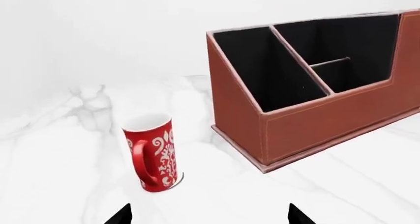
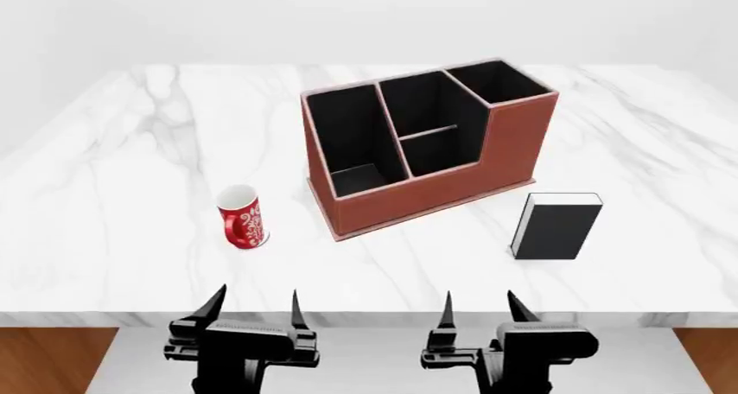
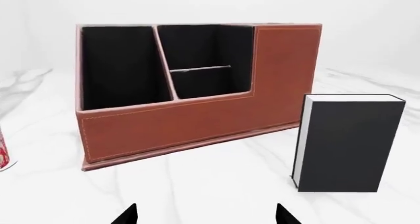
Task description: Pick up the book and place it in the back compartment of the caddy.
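Both grippers (jaws apart) before book [image 2: 557,226]

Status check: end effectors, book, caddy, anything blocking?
Both end effectors, left and right, open, empty. Book standing on table, right of caddy. Mug left, clear of path.

Left gripper [image 2: 256,308]: matte black, two slim fingers tapering to sharp points, set on a wide flat crossbar with ribbed top.
Right gripper [image 2: 480,308]: same black build (a mirror twin), pointed fingers, blocky crossbar, small knobs at sides.
Wrist housings: black, boxy, stepped below the crossbars.
Fingertips [image 1: 120,215] in wrist views: only black triangular points showed.
Markings, cables, screws: none discernible.
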You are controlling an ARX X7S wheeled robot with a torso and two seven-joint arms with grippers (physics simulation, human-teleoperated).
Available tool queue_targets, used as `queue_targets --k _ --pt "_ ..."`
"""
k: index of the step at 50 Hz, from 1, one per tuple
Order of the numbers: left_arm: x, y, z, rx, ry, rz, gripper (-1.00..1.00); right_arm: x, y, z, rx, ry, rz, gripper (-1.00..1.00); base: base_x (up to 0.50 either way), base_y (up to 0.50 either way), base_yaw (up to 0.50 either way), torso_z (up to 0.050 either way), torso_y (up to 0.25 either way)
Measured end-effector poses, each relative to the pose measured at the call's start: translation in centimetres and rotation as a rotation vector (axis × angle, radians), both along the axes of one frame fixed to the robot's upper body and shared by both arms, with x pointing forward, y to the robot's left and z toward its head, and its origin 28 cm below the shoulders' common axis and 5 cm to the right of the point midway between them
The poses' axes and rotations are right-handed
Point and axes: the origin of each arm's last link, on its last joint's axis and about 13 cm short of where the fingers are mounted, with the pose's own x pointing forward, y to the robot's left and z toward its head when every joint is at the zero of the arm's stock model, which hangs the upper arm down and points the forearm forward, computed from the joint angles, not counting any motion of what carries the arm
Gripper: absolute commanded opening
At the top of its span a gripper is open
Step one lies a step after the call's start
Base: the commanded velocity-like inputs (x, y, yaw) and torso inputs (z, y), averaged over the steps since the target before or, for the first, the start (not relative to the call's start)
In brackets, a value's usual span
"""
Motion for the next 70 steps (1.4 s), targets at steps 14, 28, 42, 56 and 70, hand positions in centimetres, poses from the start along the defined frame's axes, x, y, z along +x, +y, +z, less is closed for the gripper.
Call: queue_targets --k 14,28,42,56,70 --pt "-1.5 2.0 6.8 0.02 -0.41 0.137 1.0 -1.8 -2.5 6.8 0.087 -0.426 -0.088 1.0 0.0 0.0 0.0 0.0 0.0" --pt "-4.3 3.4 11.8 0.034 -0.724 0.242 1.0 -7.6 -5.8 14.7 0.073 -1.041 -0.221 1.0 0.0 0.0 0.0 0.0 0.0" --pt "-5.5 3.7 13.4 0.02 -0.824 0.266 1.0 -11.7 -6.6 18.0 0.001 -1.347 -0.238 1.0 0.0 -0.1 0.0 0.0 0.0" --pt "-5.9 3.6 13.7 0.009 -0.853 0.262 1.0 -12.5 -6.6 18.5 -0.005 -1.408 -0.219 1.0 0.0 -0.5 0.0 0.0 0.0" --pt "-5.8 3.5 13.6 0.008 -0.852 0.251 1.0 -12.1 -6.3 18.5 -0.005 -1.357 -0.189 1.0 0.0 -0.32 0.0 0.0 0.0"
